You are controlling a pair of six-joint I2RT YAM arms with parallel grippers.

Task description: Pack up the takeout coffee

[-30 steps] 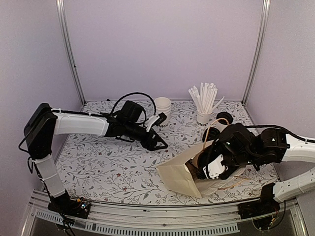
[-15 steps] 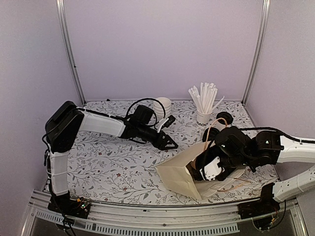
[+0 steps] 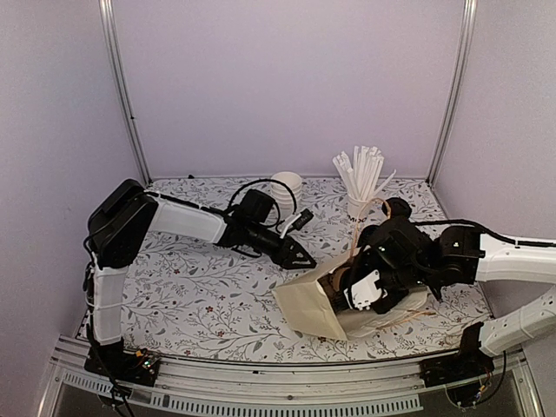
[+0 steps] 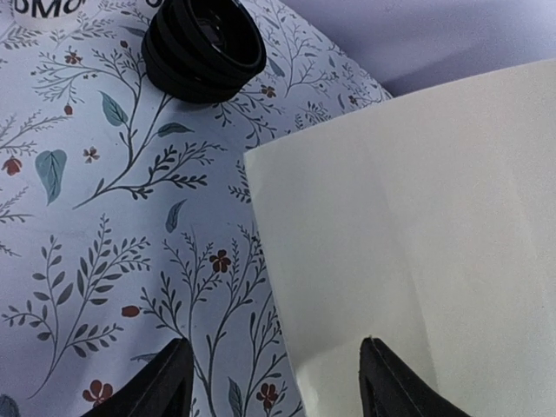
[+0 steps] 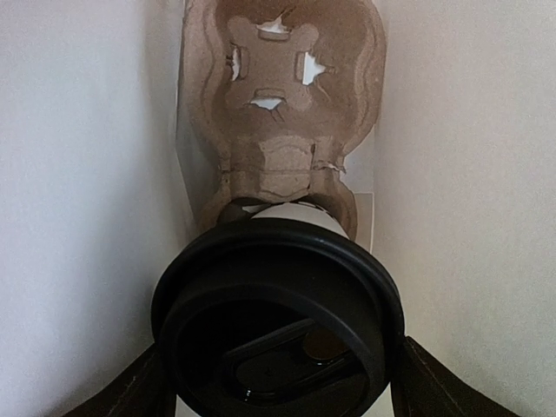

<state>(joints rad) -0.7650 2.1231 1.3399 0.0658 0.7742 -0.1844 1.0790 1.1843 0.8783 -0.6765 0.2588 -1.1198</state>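
A takeout coffee cup, white with a black lid (image 5: 278,321), lies on its side inside the cream paper bag (image 3: 306,306). My right gripper (image 5: 276,382) is shut on it just below the lid, one finger on each side. The cup's far end meets the near pocket of a brown cardboard carrier (image 5: 282,113) deep in the bag. From above, the right gripper (image 3: 347,291) reaches into the bag's mouth. My left gripper (image 3: 300,254) is open and holds nothing. It hovers low at the bag's closed end (image 4: 417,217), with its fingertips (image 4: 169,382) straddling that edge.
A stack of black lids (image 4: 204,48) lies on the floral tabletop (image 3: 200,295), also visible near the back right (image 3: 396,207). A white cup of straws (image 3: 360,187) and a stack of plain white cups (image 3: 286,186) stand at the back. Bag handles (image 3: 408,323) trail by the right arm.
My left arm has swung right and forward until its gripper reached the bag's closed end. My right arm has pushed left, further into the bag, with the cup, and the bag shifted slightly.
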